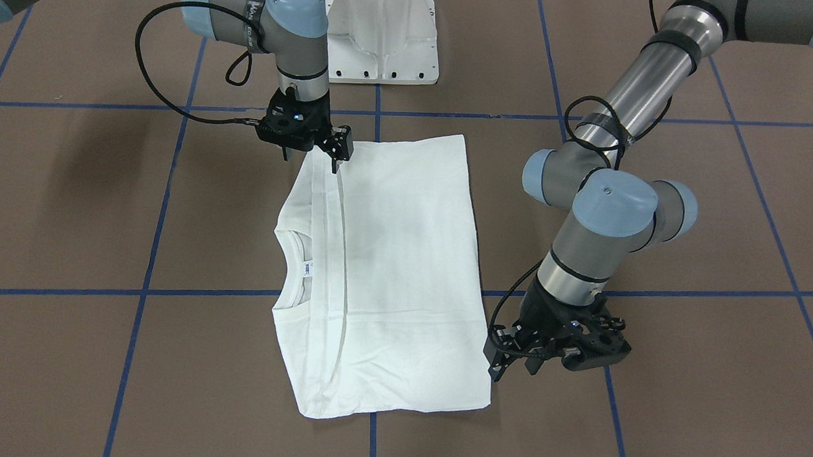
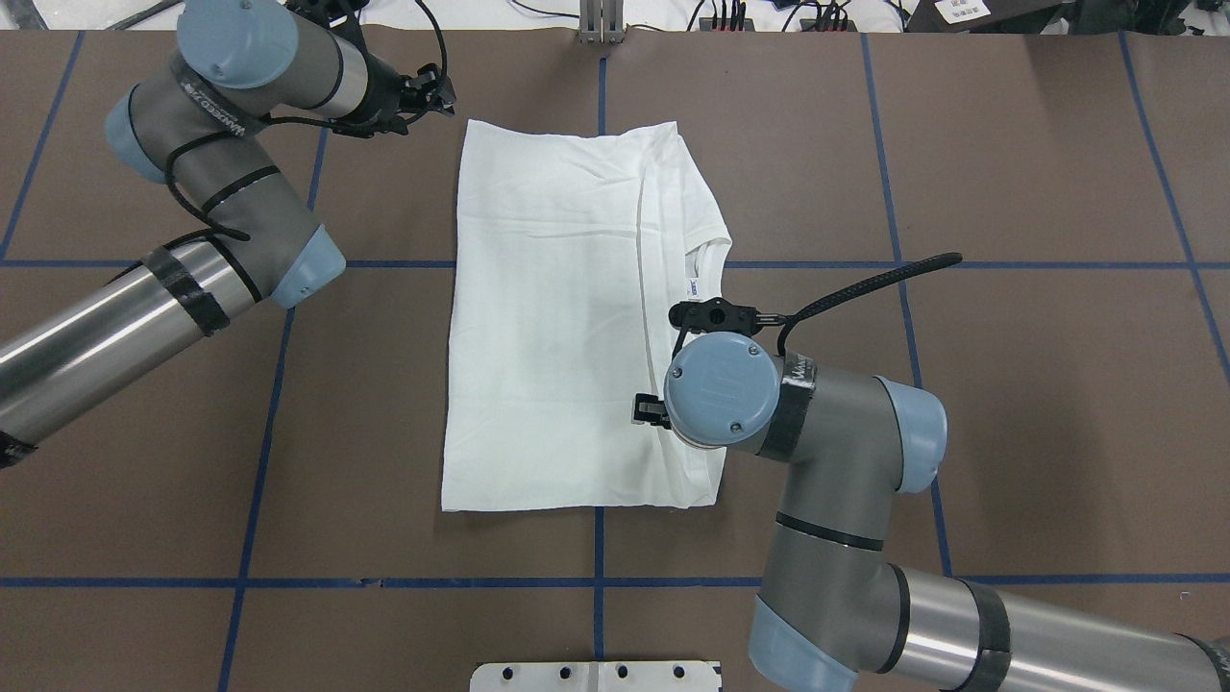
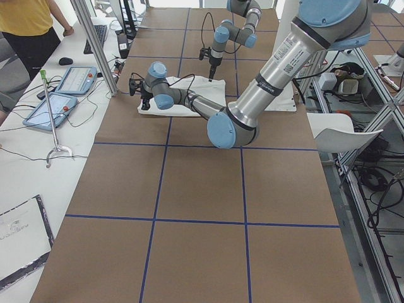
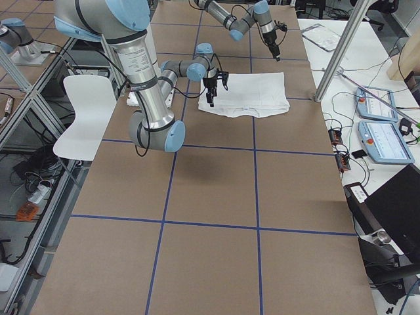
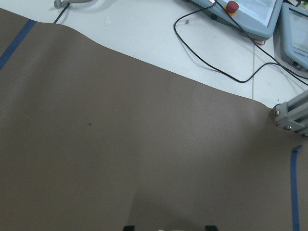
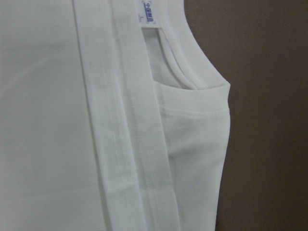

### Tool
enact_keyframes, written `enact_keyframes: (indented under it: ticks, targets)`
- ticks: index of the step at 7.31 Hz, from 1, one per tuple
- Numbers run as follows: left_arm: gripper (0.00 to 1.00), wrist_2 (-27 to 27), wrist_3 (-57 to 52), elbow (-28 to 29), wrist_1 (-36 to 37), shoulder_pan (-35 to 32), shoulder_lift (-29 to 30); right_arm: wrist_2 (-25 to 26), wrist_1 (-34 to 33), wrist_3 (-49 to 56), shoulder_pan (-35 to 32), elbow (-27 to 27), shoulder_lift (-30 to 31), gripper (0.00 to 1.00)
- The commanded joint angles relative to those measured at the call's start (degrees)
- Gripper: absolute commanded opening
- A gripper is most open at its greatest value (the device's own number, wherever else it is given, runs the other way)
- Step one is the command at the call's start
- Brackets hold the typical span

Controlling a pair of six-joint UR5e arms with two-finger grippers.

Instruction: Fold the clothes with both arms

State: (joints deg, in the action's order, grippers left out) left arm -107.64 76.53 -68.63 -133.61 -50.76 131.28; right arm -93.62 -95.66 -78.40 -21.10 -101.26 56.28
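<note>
The clothes are one white T-shirt (image 1: 391, 268), folded into a flat rectangle on the brown table. A folded-over layer ends in a hem line beside the collar (image 1: 285, 265) and its small neck label (image 2: 692, 288). My left gripper (image 1: 511, 366) hangs open just off the shirt's far corner on my left, holding nothing; in the left wrist view its fingertips (image 5: 127, 227) stand wide apart over bare table. My right gripper (image 1: 311, 159) is open low over the shirt's near edge by the hem line. The right wrist view shows the shirt (image 6: 120, 144), its collar and bare table, no fingers.
The white metal pedestal base (image 1: 383, 38) stands at the table's near edge, behind the shirt. Blue tape lines (image 1: 149, 246) cross the brown table. Beyond the far edge lie control tablets (image 3: 72, 79), cables and an aluminium post (image 3: 95, 47); a person (image 3: 25, 25) stands there.
</note>
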Motion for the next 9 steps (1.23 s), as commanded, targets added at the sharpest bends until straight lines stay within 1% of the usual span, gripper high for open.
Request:
enact_keyframes:
  ticks: [1, 3, 4, 5, 6, 7, 8, 9]
  targets:
    - [0.70, -0.4, 0.0, -1.4, 0.0, -0.3, -1.1, 1.1, -0.5, 7.9, 0.9, 3.0, -1.4, 1.00]
    - [0.70, -0.8, 0.0, -1.5, 0.0, -0.5, -1.1, 1.8, -4.0, 10.0, 1.4, 2.3, -1.1, 1.00]
    - [0.70, -1.2, 0.0, -1.5, 0.0, -1.0, -1.1, 1.9, -4.5, 12.5, 0.9, 1.9, 0.3, 1.00]
    - [0.70, -1.9, 0.0, -1.5, 0.0, -1.2, -1.1, 1.7, -4.8, 13.9, 0.2, -2.5, 4.6, 1.00]
    - [0.70, -1.9, 0.1, -1.5, 0.0, -1.2, -1.1, 1.3, -5.0, 18.2, -0.7, -8.5, 9.6, 1.00]
    - [0.70, -2.0, 0.4, -2.2, 0.6, -1.2, -1.1, 1.6, -5.2, 17.6, -0.4, -12.3, 12.9, 1.00]
    - [0.70, -2.0, 0.5, -4.5, 3.2, -1.2, -1.2, 1.2, -5.1, 12.3, -0.1, -12.7, 12.8, 1.00]
    - [0.70, -1.9, 1.0, -6.6, 3.8, -1.2, -2.3, 1.2, -4.7, 0.2, 0.4, -12.6, 11.0, 1.00]
